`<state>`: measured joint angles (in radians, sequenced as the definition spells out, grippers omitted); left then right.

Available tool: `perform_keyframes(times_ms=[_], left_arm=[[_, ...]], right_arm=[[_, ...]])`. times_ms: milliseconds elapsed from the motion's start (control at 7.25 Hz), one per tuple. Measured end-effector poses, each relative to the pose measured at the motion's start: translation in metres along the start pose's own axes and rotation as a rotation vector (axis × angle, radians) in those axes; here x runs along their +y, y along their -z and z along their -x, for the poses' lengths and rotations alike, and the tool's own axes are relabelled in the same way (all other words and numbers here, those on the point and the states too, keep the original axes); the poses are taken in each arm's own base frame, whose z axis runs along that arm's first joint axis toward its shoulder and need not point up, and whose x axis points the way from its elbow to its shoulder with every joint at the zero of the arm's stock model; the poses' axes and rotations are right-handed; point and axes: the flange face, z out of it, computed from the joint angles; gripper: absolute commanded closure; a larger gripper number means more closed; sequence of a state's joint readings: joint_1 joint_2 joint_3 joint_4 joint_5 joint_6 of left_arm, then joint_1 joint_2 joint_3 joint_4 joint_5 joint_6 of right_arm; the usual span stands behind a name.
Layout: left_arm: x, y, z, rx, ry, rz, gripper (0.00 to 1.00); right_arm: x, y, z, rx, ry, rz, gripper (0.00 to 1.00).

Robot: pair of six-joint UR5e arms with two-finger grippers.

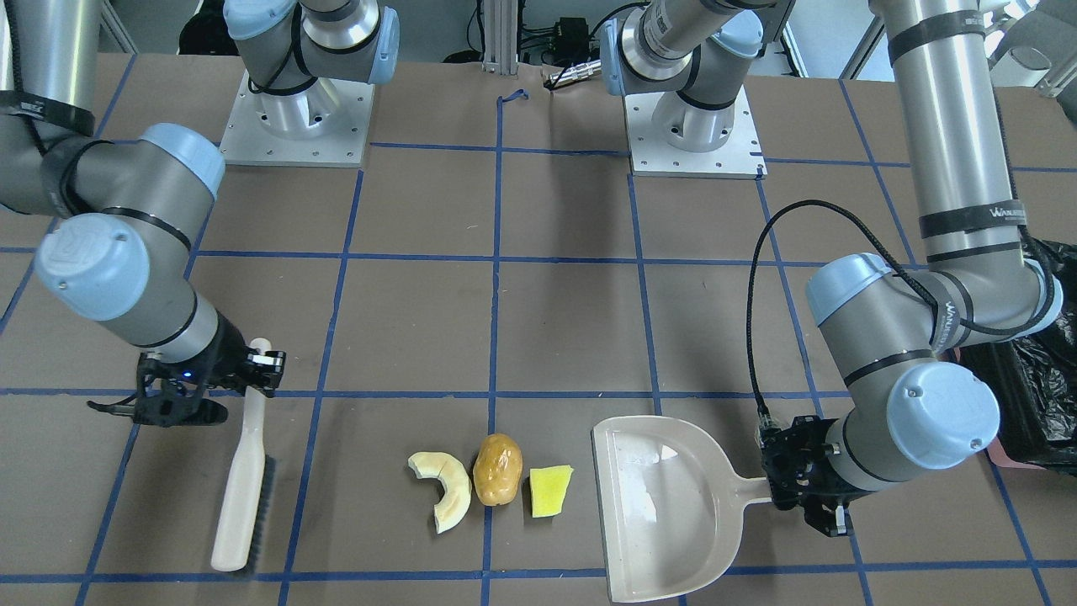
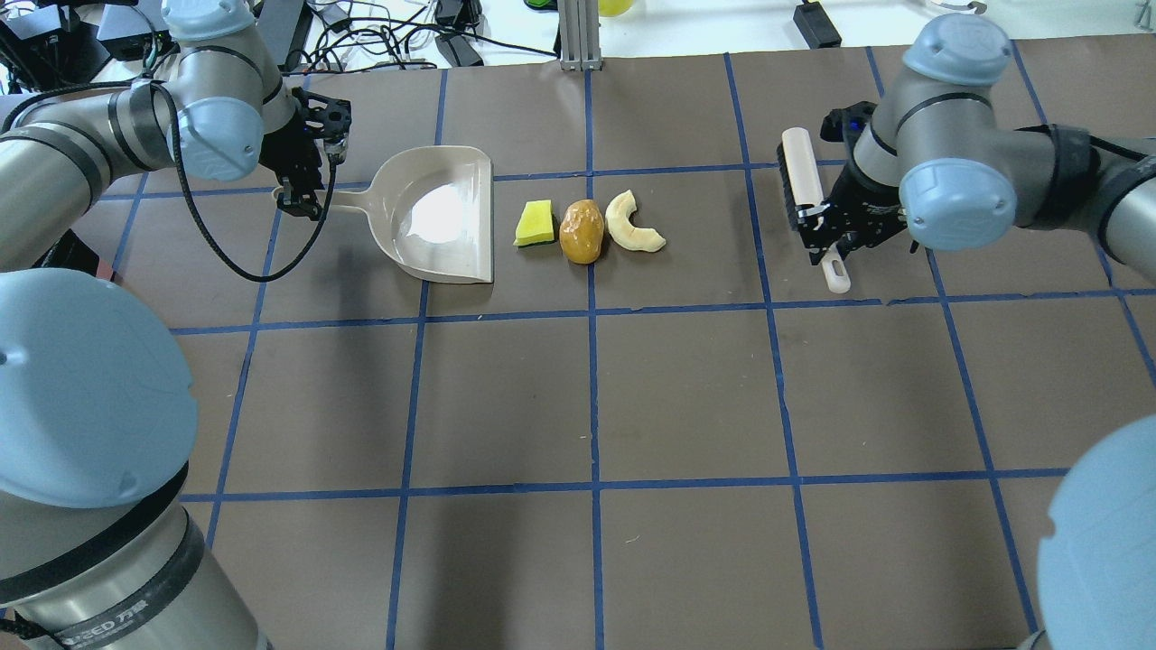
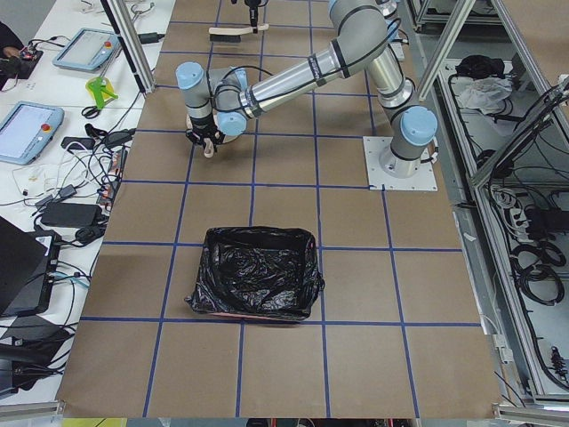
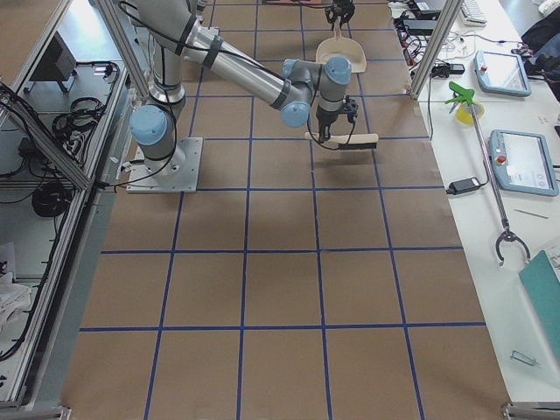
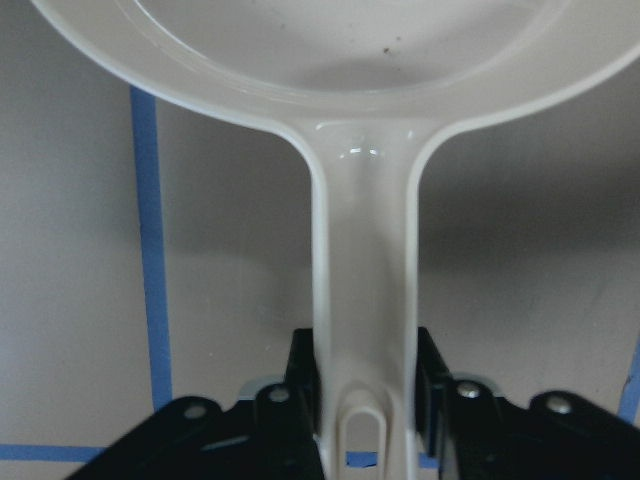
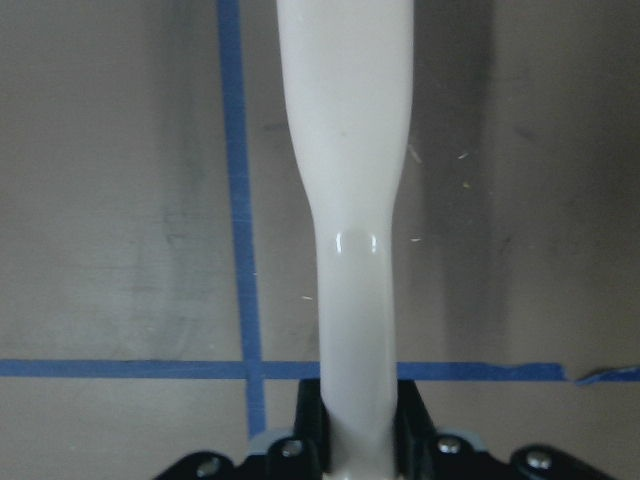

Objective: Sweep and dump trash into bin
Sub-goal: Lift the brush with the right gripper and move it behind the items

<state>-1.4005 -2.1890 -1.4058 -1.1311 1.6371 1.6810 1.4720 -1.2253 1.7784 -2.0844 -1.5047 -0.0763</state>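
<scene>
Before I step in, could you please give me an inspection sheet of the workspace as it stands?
Surface: brown table with a blue tape grid.
Job's things: yellow-green wedge, brown-yellow lump and cream crescent slice lie in a close row between the dustpan and the brush; the black-lined bin stands at the table's end on the robot's left, well apart from them.
Clutter: nothing seen.
Grippers: left gripper shut on the dustpan handle; right gripper shut on the brush handle.
Cables: black cable loops from the left wrist over the table.
Surroundings: tablets and loose cords on the side bench.
</scene>
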Motion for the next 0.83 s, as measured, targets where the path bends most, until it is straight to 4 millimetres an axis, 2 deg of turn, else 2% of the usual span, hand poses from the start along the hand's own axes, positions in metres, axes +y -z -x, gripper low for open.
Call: perform_keyframes(times_ms=[276, 414, 552, 828], left_arm=[[0.0, 0.0, 0.0, -0.001, 0.0, 0.0, 0.97], [0.0, 0.0, 0.001, -0.001, 0.0, 0.0, 0.97], [0.0, 0.001, 0.001, -0.003, 0.0, 0.0, 0.97], [0.0, 0.002, 0.002, -0.006, 0.0, 0.0, 0.97]], right_arm=[[0.014, -0.005, 0.072, -0.015, -0.049, 0.007, 1.0], [0.021, -0.005, 0.102, -0.026, -0.072, 0.011, 1.0], [0.027, -0.008, 0.125, -0.035, -0.092, 0.019, 1.0], [0.035, -0.02, 0.151, -0.036, -0.117, 0.043, 1.0]])
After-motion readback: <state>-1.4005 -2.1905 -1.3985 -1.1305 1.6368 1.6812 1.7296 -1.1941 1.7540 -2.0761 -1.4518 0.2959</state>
